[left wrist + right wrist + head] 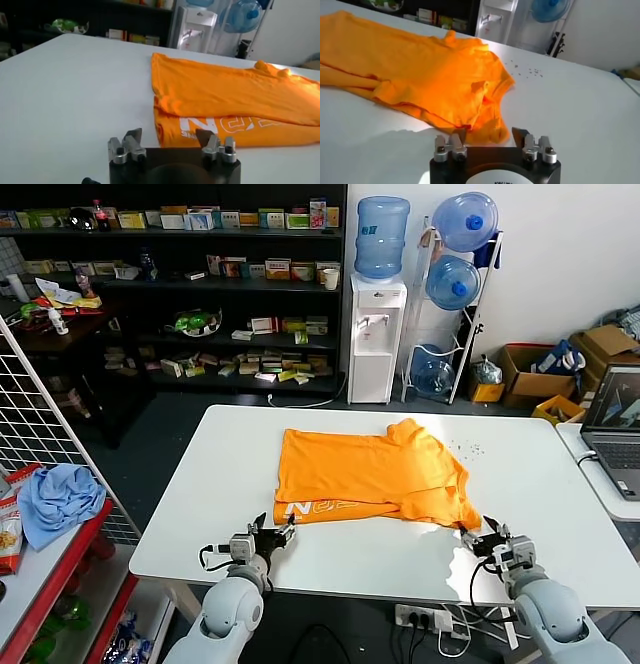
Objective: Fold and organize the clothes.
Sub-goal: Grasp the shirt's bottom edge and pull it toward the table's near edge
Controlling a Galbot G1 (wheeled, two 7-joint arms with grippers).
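White table (520,484), orange T-shirt (370,469) folded, pale lettering showing

This looks like a mock shop set in a lab. Beyond the pincers, dark shelves (200,284) carry boxed goods. A water dispenser (377,334), cardboard boxes (530,374) and a laptop (615,429) stand nearby.

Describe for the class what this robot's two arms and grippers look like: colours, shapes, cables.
Both arms are rounded, pale grey-white shells. The left gripper and the right gripper have black bodies, silver metal finger mounts with bolts, and dark, wedge-shaped fingertips. Thin black cables loop beside each wrist. A white disc with small print sits on the right gripper's body in its wrist view.
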